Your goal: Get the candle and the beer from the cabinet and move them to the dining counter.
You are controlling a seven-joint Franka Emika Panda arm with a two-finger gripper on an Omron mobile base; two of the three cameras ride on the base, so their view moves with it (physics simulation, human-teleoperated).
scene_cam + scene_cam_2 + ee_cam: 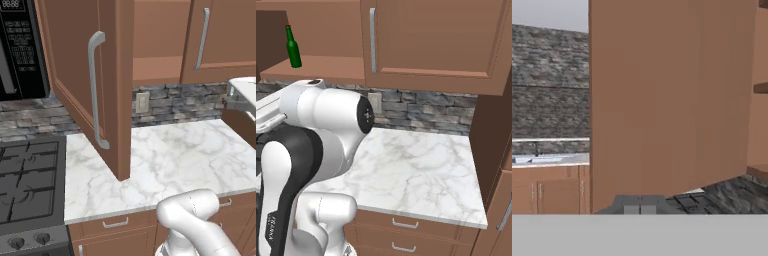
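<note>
A: Slim dark green glass beer bottle (292, 48) with red cap stands upright on the inner shelf of the brown wooden wall cabinet (321, 67), door (90, 85) swung open. Candle not made out.

B: Fingers (640, 205) pressed together, holding nothing, close to the door's inner face. Judgement: part them first, clear the door edge, approach the bottle body level, below the neck

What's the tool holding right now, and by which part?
Nothing. The tool is shut with no object between its tips, facing the open cabinet door. The beer stands untouched on the cabinet shelf.
</note>
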